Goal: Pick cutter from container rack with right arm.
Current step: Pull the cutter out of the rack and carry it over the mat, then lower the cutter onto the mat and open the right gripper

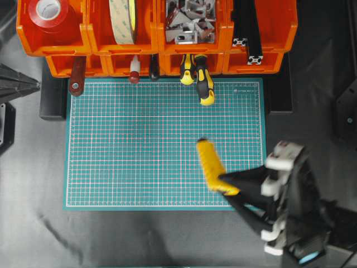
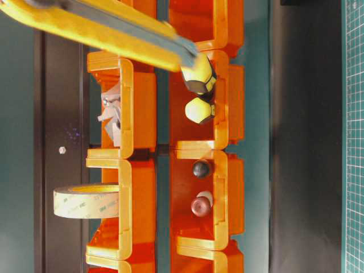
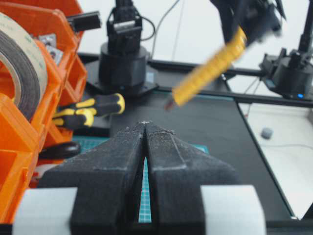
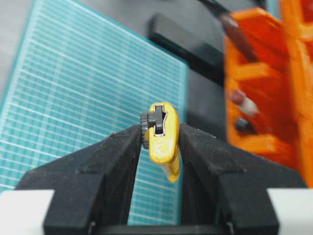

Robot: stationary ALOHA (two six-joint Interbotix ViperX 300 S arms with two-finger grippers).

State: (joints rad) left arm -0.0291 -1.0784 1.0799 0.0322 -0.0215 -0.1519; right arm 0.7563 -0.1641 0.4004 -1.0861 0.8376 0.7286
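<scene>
From overhead, the right gripper sits at the lower right over the near right corner of the green cutting mat, its two black fingers clamped on the near end of the cutter. The yellow knife slants up and left from the fingertips, above the mat and well apart from the container rack along the far edge. Two yellow-and-black screwdrivers poke out of a lower bin onto the mat; a red tape roll fills the far left upper bin. The left gripper shows only as a black point at the left edge.

The table-level view, turned on its side, shows the orange bins with the cutter crossing the top of the frame in front of them, blurred, clear of every bin. A pale tape roll stands in one upper bin.

In the left wrist view, the left gripper has its fingers pressed together on nothing. Beyond it the cutter hangs slanted in the air, held at its upper end by the right arm.

In the right wrist view, the right gripper pinches the cutter between both pads, its black knob on the left, with the mat below and the rack blurred at right.
</scene>
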